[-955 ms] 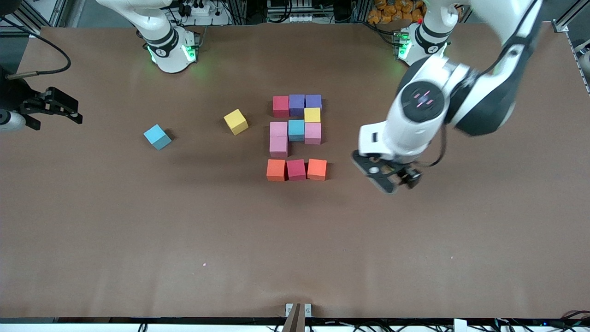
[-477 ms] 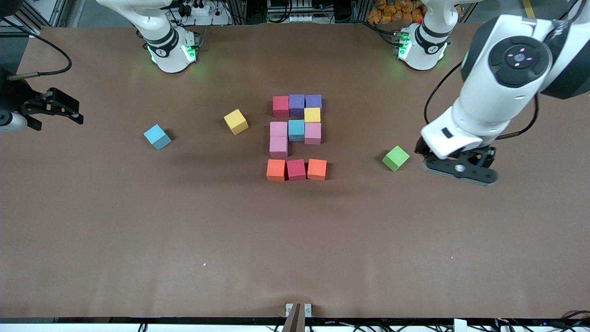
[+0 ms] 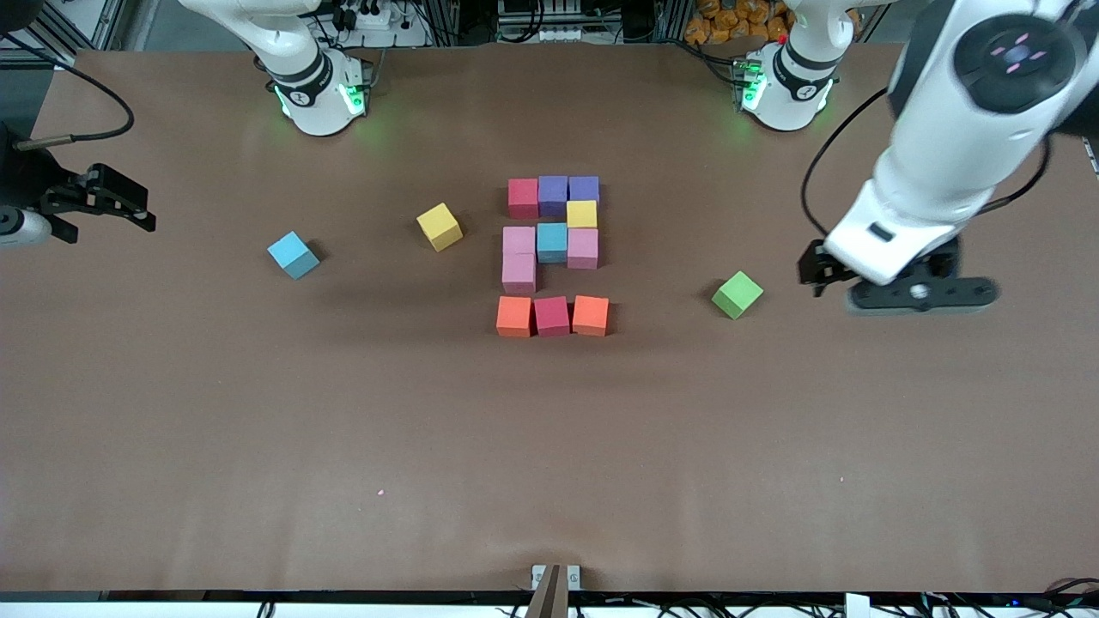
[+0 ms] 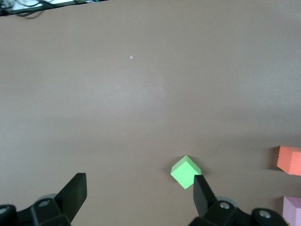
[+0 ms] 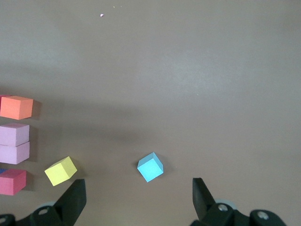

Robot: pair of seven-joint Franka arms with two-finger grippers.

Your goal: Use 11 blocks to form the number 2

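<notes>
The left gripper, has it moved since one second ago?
Yes. The left gripper, open, was over the green cube's spot; now it hangs over bare table toward the left arm's end, with the cube left uncovered beside the number 2.

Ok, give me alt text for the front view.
Eleven coloured cubes form the number 2 mid-table. Loose green, yellow and blue cubes lie beside it; both claws, left and right, hang open, empty.
</notes>
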